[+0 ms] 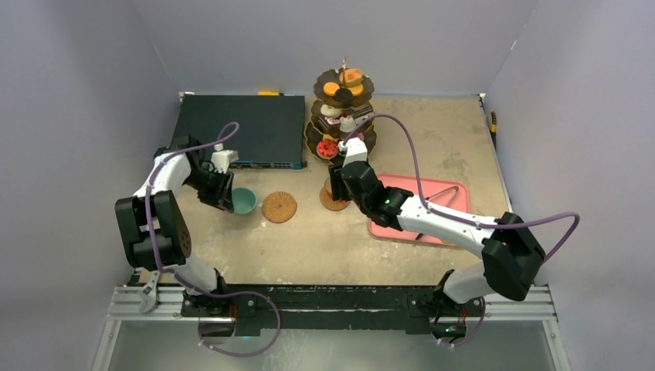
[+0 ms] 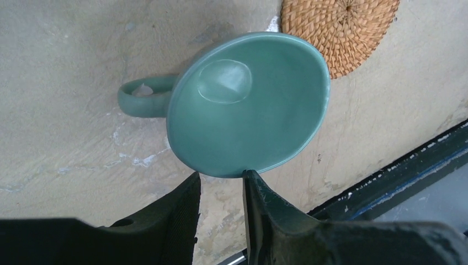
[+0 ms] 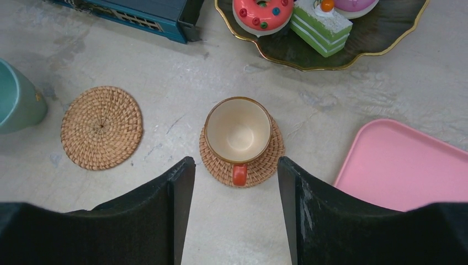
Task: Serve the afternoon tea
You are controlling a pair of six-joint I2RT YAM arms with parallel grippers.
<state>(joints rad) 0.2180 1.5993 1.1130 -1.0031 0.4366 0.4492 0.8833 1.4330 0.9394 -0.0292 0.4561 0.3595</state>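
The stand (image 3: 381, 38) at the far side of the table (image 3: 331, 110) carries cakes (image 3: 320, 30) on all its tiers, and what shows of the pink tray (image 3: 408, 165) bears only a thin dark tool, so the food looks served.

The tan cup (image 3: 238, 130) sits upright on a coaster (image 3: 265, 165) just in front of the stand, its handle toward the arms. The right fingers (image 3: 160, 221) hang over it, spread wide with nothing between them, clear of the cup. That cup looks done.

The teal cup (image 2: 248, 105) is on the table just left of the other coaster (image 3: 101, 127), near it but not on it. The left fingers (image 2: 176, 221) stand a narrow gap apart with their tips at the cup's near rim. I cannot tell whether they grip the rim or only touch it.

In my judgement one step is left: setting the teal cup onto the other coaster, then drawing both arms away.
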